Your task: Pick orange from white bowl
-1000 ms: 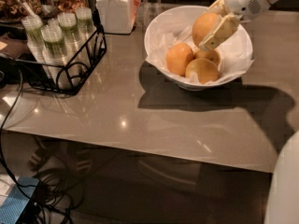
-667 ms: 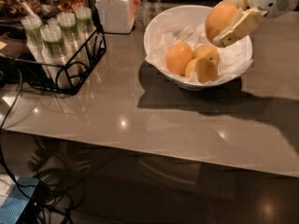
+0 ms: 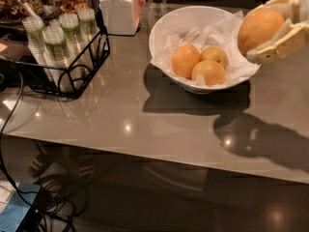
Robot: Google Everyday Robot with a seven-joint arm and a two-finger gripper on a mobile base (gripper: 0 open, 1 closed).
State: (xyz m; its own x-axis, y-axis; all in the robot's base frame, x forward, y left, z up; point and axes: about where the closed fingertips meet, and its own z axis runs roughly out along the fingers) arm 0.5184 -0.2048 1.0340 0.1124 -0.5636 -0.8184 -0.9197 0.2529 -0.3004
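Observation:
My gripper [image 3: 263, 33] is at the upper right, shut on the orange [image 3: 259, 30], a round yellow-orange fruit held in the air just past the right rim of the white bowl [image 3: 169, 25]. One cream finger [image 3: 280, 42] runs under the fruit, the other above it. The bowl is lined with crumpled white paper and holds three slightly smaller oranges [image 3: 186, 60] close together.
A white lidded jar [image 3: 119, 8] stands left of the bowl. A black wire rack [image 3: 72, 64] with several stacks of clear and green plastic cups sits at the left. Food trays are at the back left. The grey table's front edge [image 3: 145, 151] runs across; cables hang below left.
My gripper has lifted the orange up out of the bowl and carried it to the right, past the bowl's rim. Three oranges stay in the bowl.

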